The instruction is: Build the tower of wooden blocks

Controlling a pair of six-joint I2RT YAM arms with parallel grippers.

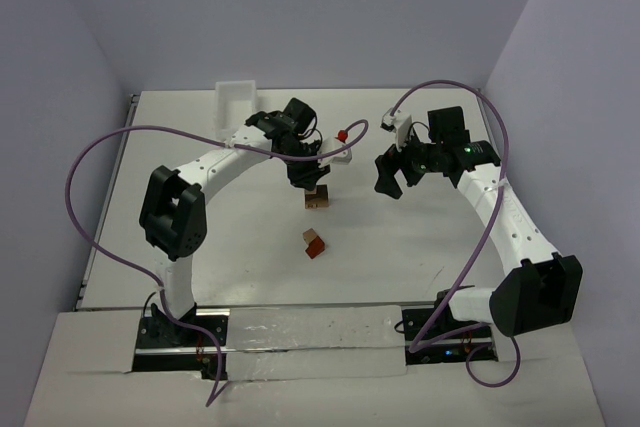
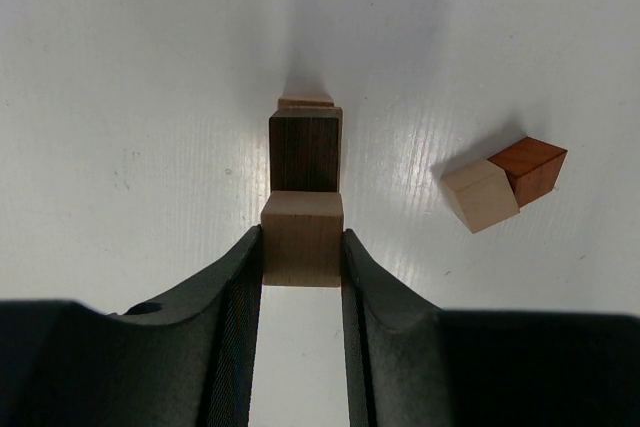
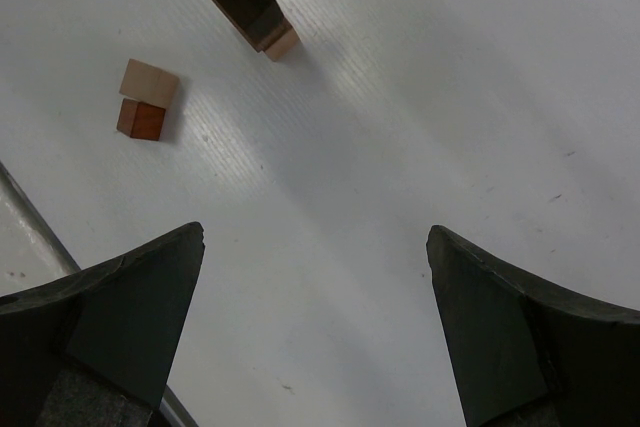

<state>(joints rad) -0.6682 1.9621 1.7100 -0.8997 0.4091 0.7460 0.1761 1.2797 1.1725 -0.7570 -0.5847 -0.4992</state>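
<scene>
Well, short stack of small wooden blocks [image 1: 318,199] mid white table [image 1: 400,257], mostly buried under the black left gripper [image 2: 302,242], pinching a light tan wooden cube [image 2: 302,252] over it; can't tell if touching. Loose tan and reddish-brown block pair [image 2: 505,184] nearby. Seeing black right gripper [image 3: 315,327] spread wide.

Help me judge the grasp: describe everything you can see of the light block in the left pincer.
The light tan block is a small cube of plain, pale wood with crisp edges and faint grain. The left pincer is shut on it, with a black finger pressed flat against each side, and holds it square. The cube sits directly over a dark brown block; whether it already rests on that block cannot be told.
</scene>
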